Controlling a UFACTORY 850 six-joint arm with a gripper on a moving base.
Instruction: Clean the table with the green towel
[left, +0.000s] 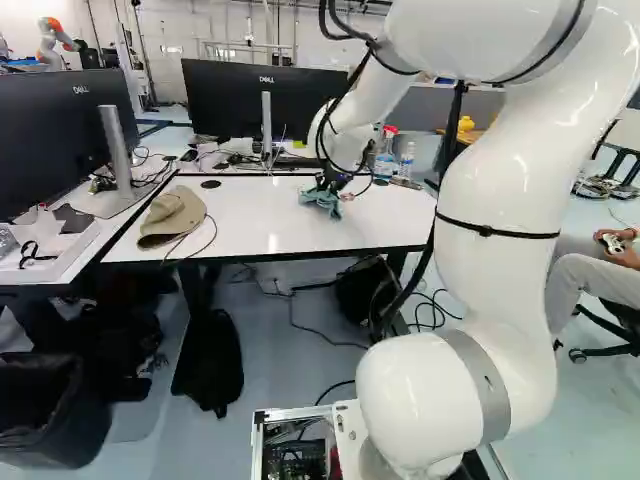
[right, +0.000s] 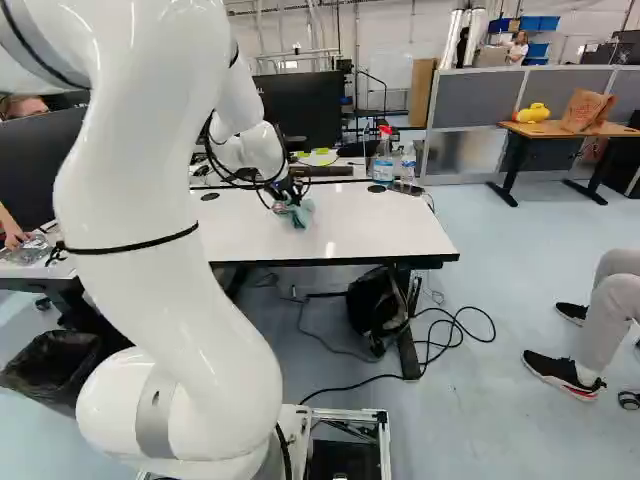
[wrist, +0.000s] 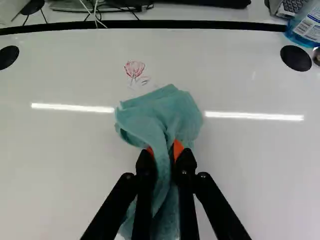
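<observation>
Your gripper (left: 327, 184) is clamped on the green towel (wrist: 162, 112), which is bunched between the two fingers, with the orange pads (wrist: 178, 149) pressing on it from both sides. One part of the cloth fans out in folds ahead of the fingertips, over the white counter (left: 265, 222); another part runs back between the fingers, under the gripper. You have the gripper low over the counter, pointing down at its glossy top.

Just beyond the towel's far edge, ahead of your gripper, is a red scribble (wrist: 134, 69) on the surface, with a smaller, darker mark (wrist: 144, 80) beside it, nearer the cloth. Strips of reflected light show to both sides of the towel.

Ahead and to the right of the gripper you have a spray bottle (right: 383, 158) of blue liquid with a red head, and a clear bottle (right: 408, 161) next to it. A round black desk grommet (wrist: 296, 58) sits on that side, near the spray bottle, and a second grommet (wrist: 8, 56) lies ahead and to the left. Well to the left of the gripper rests a tan brimmed cap (left: 172, 215), with a thin cable (left: 212, 237) looping over the counter's near edge beside it. Farther ahead, past the counter's far edge, stands a black monitor (left: 225, 98).
</observation>
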